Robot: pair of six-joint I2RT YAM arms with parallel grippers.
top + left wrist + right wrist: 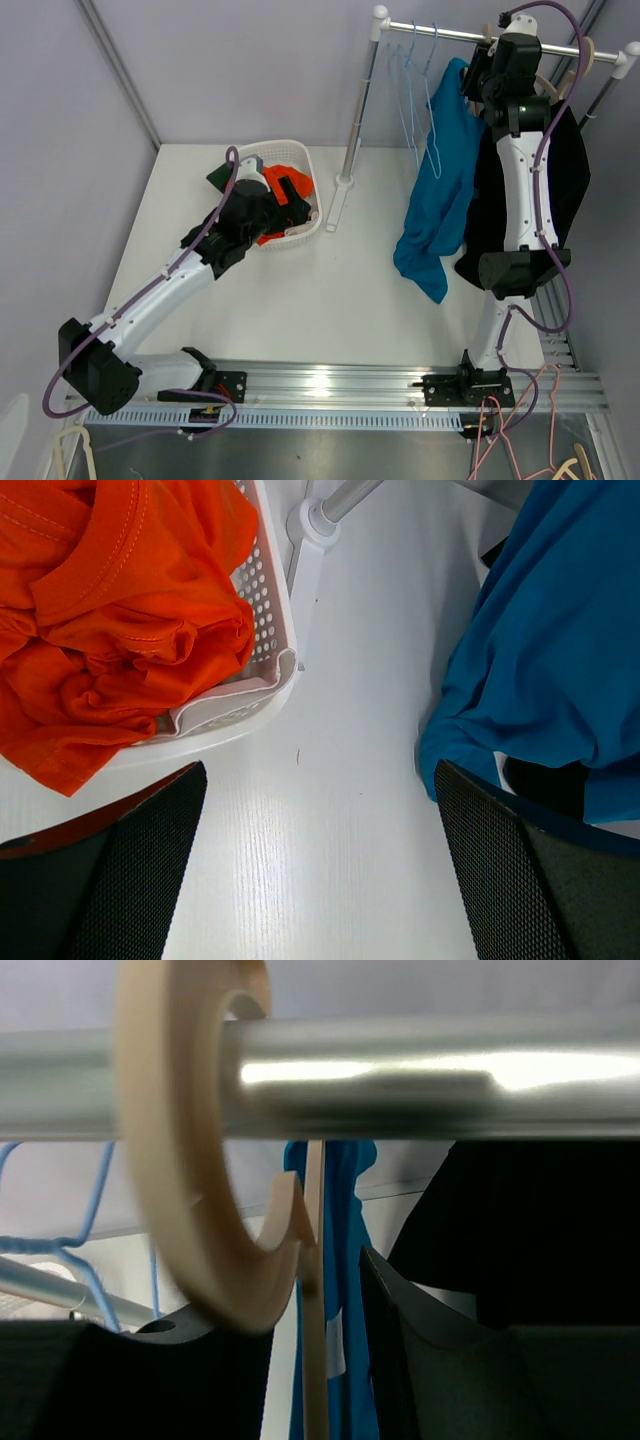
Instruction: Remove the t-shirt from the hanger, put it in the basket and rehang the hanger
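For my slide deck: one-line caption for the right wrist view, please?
Wooden hanger hooked over the metal rail, the right gripper's open jaws either side of its neck, blue t-shirt behind.

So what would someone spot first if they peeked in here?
Probably the bright blue t-shirt dangling from the silver rail at the back right, with the right arm reaching up beside it. Next comes the heap of orange clothes in the white basket on the left side of the table.
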